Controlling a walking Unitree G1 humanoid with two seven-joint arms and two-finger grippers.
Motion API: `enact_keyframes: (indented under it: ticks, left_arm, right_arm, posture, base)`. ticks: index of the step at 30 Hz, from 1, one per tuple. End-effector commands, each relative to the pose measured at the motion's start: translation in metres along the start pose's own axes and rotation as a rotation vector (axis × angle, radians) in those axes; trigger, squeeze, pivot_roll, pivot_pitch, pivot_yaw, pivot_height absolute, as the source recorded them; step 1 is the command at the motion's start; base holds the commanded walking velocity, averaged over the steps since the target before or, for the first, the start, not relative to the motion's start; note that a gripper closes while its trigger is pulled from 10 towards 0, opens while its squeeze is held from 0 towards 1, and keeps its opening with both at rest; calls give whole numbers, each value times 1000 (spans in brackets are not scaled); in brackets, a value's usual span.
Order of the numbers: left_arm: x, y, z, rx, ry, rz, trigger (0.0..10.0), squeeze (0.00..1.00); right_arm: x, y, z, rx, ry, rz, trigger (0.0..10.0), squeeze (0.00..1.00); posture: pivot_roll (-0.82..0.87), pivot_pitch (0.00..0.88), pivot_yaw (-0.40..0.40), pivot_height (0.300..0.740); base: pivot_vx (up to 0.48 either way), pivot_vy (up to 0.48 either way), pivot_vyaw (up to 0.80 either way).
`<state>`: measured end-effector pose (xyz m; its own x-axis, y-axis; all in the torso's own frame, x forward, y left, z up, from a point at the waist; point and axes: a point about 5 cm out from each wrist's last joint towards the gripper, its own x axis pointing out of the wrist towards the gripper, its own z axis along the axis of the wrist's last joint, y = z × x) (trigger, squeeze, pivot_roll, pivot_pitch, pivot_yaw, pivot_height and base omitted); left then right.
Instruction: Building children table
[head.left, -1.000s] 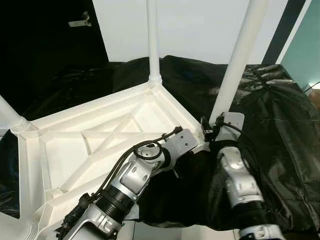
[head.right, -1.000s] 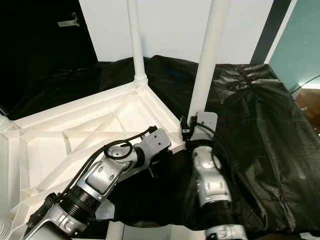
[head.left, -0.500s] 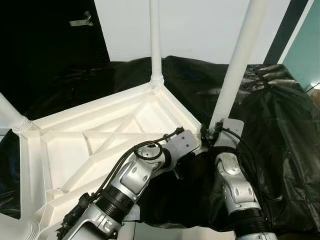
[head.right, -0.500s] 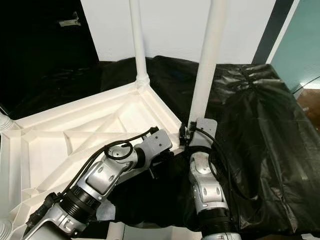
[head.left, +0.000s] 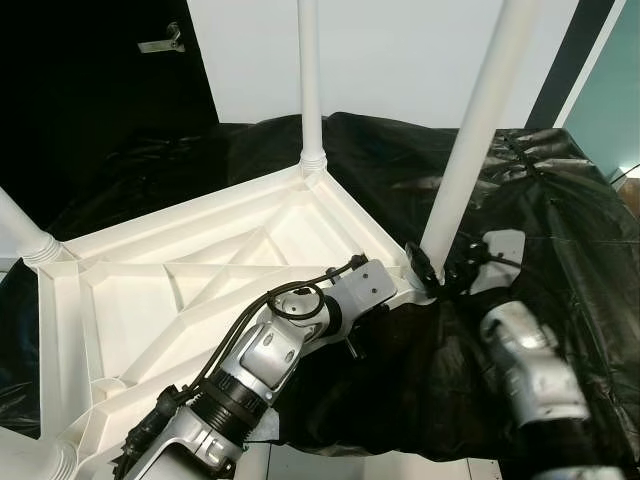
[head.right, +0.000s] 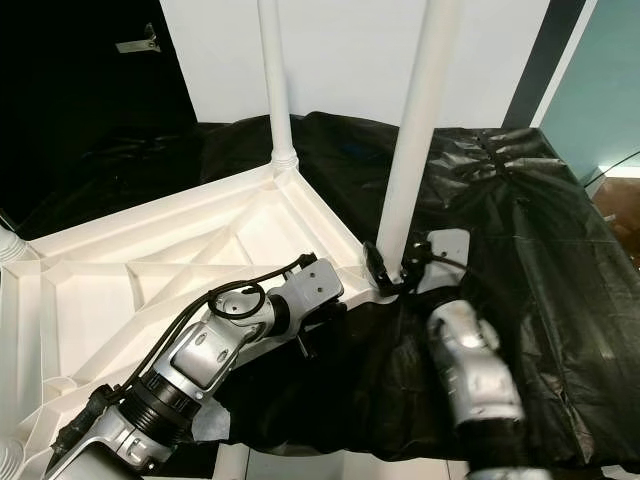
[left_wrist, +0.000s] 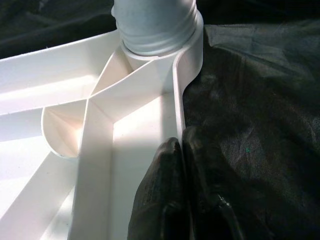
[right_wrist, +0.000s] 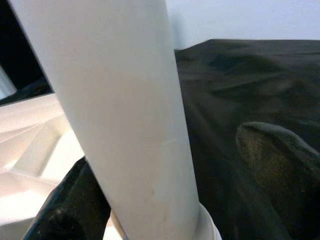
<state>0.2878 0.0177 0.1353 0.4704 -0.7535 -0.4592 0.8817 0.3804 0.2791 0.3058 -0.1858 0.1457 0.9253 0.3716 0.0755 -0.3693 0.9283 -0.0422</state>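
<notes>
The white children's table (head.left: 200, 270) lies upside down on a black sheet, its ribbed underside facing up. White legs stand up from its corners. My left gripper (left_wrist: 181, 165) is shut on the table's thin rim (left_wrist: 178, 115), close below the near right corner socket. The near right leg (head.left: 475, 140) rises from that socket. My right gripper (head.left: 440, 275) is open at the leg's base and straddles it. In the right wrist view one finger (right_wrist: 70, 200) rests against the leg (right_wrist: 125, 110), while the other finger (right_wrist: 270, 150) stands well apart from it.
A far leg (head.left: 310, 80) and a left leg (head.left: 20, 235) also stand upright. The crinkled black sheet (head.left: 560, 220) covers the surface to the right and behind. A white wall (head.left: 400, 50) stands at the back, with a dark doorway (head.left: 90, 90) to the left.
My right forearm has swung out to the right, and its wrist now reaches the leg's base from the right side. The left arm and the table have kept still.
</notes>
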Motion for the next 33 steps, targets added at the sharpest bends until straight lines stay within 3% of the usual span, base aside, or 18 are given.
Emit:
enact_keyframes:
  ticks: [1, 8, 11, 12, 13, 14, 24, 29, 30, 31, 32, 33]
  left_arm:
    - [-2, 7, 2, 15, -3, 40, 10000, 0]
    - [-1, 9, 2, 17, -5, 43, 10000, 0]
    - [-1, 9, 3, 18, -8, 45, 10000, 0]
    - [0, 9, 4, 18, -9, 46, 10000, 0]
    - [0, 9, 5, 17, -10, 47, 10000, 0]
    - [0, 9, 5, 16, -11, 49, 10000, 0]
    - [-1, 8, 3, 12, -8, 48, 10000, 0]
    - [1, 6, 5, 13, -12, 41, 10000, 0]
    - [1, 5, 4, 13, -12, 40, 10000, 0]
    - [1, 5, 4, 13, -12, 40, 10000, 0]
    - [1, 5, 4, 11, -12, 40, 10000, 0]
    - [0, 4, 3, 9, -11, 40, 10000, 0]
  right_arm:
    - [5, -2, 0, 5, 19, 89, 10000, 0]
    - [18, -5, 3, -7, 44, 202, 10000, 0]
    - [26, 2, 2, -27, 64, 288, 10000, 0]
    - [29, 6, 1, -24, 74, 321, 8863, 0]
    - [32, 8, 0, -29, 79, 350, 1255, 0]
    - [32, 10, -2, -32, 85, 370, 0, 0]
    - [27, 4, -8, -44, 113, 390, 0, 0]
    - [23, -4, -11, -58, 128, 309, 0, 0]
    - [23, -4, -14, -84, 147, 261, 8745, 0]
    - [23, -4, -14, -84, 147, 261, 8745, 0]
    - [23, -3, -16, -100, 168, 217, 10000, 0]
    - [23, 0, -21, -117, 188, 139, 10000, 0]
  posture:
    - [-68, 0, 16, 740]
    - [-67, 0, 19, 740]
    - [-61, 0, 14, 740]
    - [-58, 0, 12, 740]
    - [-53, 0, 9, 740]
    - [-51, 0, 7, 740]
    - [-60, 0, 13, 740]
    - [-64, 0, 8, 740]
    - [-63, 0, 6, 740]
    - [-63, 0, 6, 740]
    - [-63, 0, 4, 740]
    - [-60, 0, 0, 740]
  base:
    - [0, 0, 0]
    - [0, 0, 0]
    - [0, 0, 0]
    - [0, 0, 0]
    - [0, 0, 0]
    - [0, 0, 0]
    - [0, 0, 0]
    - [0, 0, 0]
    - [0, 0, 0]
    - [0, 0, 0]
    - [0, 0, 0]
    - [0, 0, 0]
